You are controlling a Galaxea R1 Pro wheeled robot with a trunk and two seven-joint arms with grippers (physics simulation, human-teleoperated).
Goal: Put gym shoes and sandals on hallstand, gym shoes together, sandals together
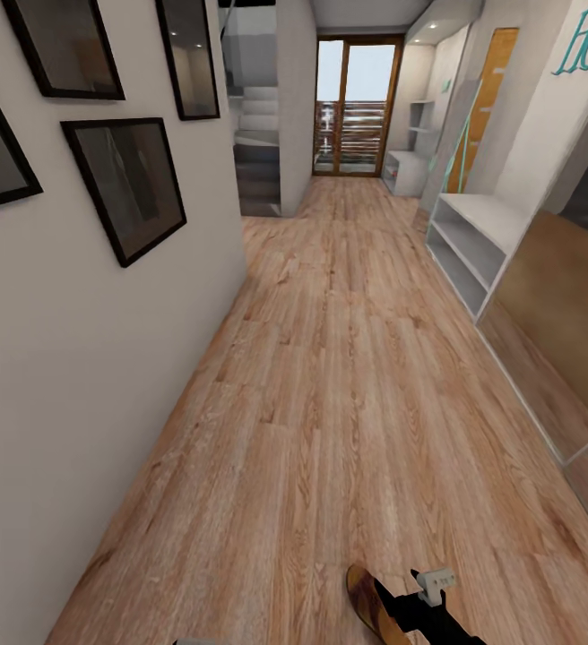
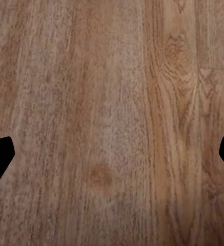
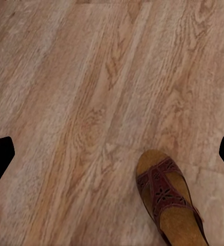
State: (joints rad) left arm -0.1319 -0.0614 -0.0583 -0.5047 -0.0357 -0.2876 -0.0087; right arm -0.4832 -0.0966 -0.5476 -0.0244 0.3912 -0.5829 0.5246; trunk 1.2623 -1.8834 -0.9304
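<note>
- Currently, your right end effector (image 3: 112,154) is hanging spread open over the light brown wood-plank corridor floor (image 1: 330,403), with a brown leather tan-insoled sandal (image 3: 169,202) lying below it.
- Your left end effector (image 2: 112,154) is gaping wide over bare planks.
- A pale grey-white hallstand (image 1: 406,170) is standing far down the corridor.

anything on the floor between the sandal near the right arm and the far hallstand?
No, bare planks. In the head view the corridor floor runs unobstructed from the sandal to the hallstand.

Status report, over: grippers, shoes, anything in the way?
Both grippers open, empty: left, right. One sandal on the floor beneath the right arm. Corridor ahead unobstructed.
</note>
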